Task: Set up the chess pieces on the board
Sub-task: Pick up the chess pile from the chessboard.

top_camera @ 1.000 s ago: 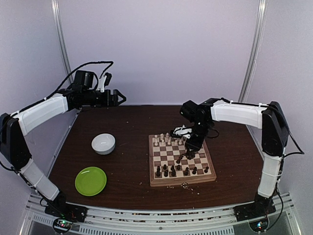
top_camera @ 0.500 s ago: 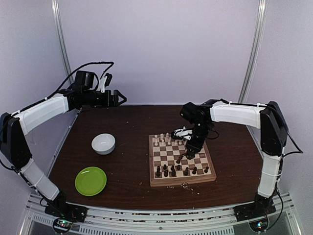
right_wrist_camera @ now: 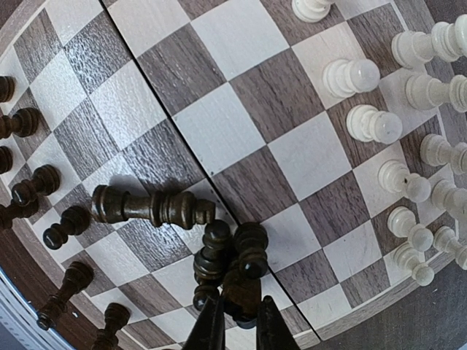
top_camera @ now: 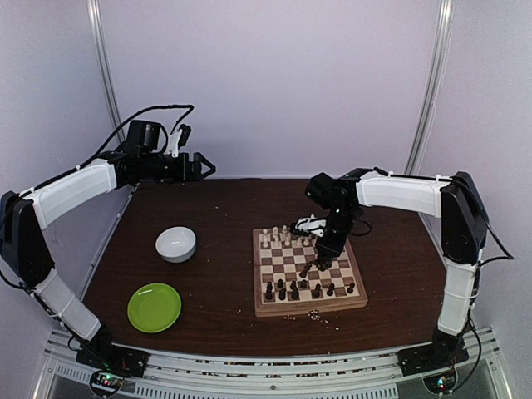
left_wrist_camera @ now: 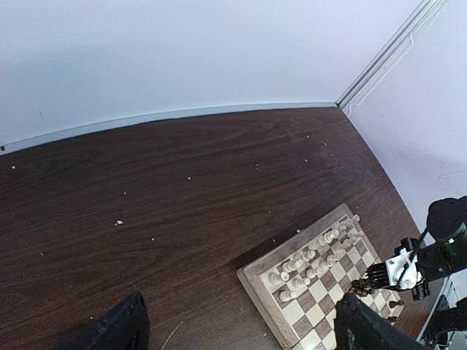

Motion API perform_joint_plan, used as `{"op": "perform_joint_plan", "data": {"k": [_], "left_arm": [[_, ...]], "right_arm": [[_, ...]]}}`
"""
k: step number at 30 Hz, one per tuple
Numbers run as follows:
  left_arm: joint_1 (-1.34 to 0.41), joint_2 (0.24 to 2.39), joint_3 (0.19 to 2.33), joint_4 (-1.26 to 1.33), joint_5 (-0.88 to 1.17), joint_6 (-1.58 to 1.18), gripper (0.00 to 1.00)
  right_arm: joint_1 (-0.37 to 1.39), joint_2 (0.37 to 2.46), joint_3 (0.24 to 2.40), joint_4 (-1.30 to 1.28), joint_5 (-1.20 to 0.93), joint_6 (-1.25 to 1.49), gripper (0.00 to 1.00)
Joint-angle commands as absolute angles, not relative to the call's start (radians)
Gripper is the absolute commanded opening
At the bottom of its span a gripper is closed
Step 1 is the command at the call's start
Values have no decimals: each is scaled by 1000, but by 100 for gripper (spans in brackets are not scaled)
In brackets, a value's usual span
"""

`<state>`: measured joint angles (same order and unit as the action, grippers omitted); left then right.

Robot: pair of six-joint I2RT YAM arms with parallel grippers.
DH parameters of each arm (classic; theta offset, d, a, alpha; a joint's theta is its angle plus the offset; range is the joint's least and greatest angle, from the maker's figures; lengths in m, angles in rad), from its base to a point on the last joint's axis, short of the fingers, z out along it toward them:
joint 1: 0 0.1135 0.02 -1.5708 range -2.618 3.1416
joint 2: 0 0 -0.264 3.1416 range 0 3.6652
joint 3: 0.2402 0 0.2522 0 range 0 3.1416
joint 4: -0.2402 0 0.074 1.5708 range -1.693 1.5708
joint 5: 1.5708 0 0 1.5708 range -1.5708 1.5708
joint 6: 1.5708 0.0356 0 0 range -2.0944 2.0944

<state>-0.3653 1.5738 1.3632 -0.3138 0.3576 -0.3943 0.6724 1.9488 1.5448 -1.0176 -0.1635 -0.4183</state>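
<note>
The board lies right of the table's middle, with pale chess pieces along its far rows and dark ones along the near row. My right gripper reaches down onto the board's right half. In the right wrist view its jaws are shut on a dark piece, close against two more dark pieces. A long dark piece lies on its side just beyond. My left gripper hangs open and empty, high over the table's far left, its fingers wide apart.
A white bowl and a round green plate sit on the left half of the table. Pale crumbs lie at the board's near edge and across the dark wood. White walls close in the back and sides.
My right gripper's jaws have narrowed onto the dark piece; the arm itself has barely shifted. The left arm has not moved.
</note>
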Motion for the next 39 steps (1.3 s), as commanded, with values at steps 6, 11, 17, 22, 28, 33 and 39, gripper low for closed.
{"op": "perform_joint_plan", "data": {"k": [6,11,17,22,28,33,39], "left_arm": [[-355,1593,1361,-265,379,-407,90],[-355,1597,1361,-263,382,-408,90],[-356,1598,1361,-264,383,-408,90],[-355,1601,1361,-263,383,-409,90],[-355,1601,1361,-263,388,-410,90],[-355,1601,1361,-261,389,-411,90],[-356,1603,1359,-261,391,-413,90]], "right_arm": [[663,1977,1548,-1002,-139,-413,21],[660,1983,1554,-1001,-126,-407,23],[655,1987,1556,-1005,-135,-410,26],[652,1979,1557,-1008,-157,-405,14],[651,1928,1550,-1025,-173,-403,6],[652,1884,1548,-1048,-193,-400,5],[652,1858,1541,-1056,-198,-398,5]]}}
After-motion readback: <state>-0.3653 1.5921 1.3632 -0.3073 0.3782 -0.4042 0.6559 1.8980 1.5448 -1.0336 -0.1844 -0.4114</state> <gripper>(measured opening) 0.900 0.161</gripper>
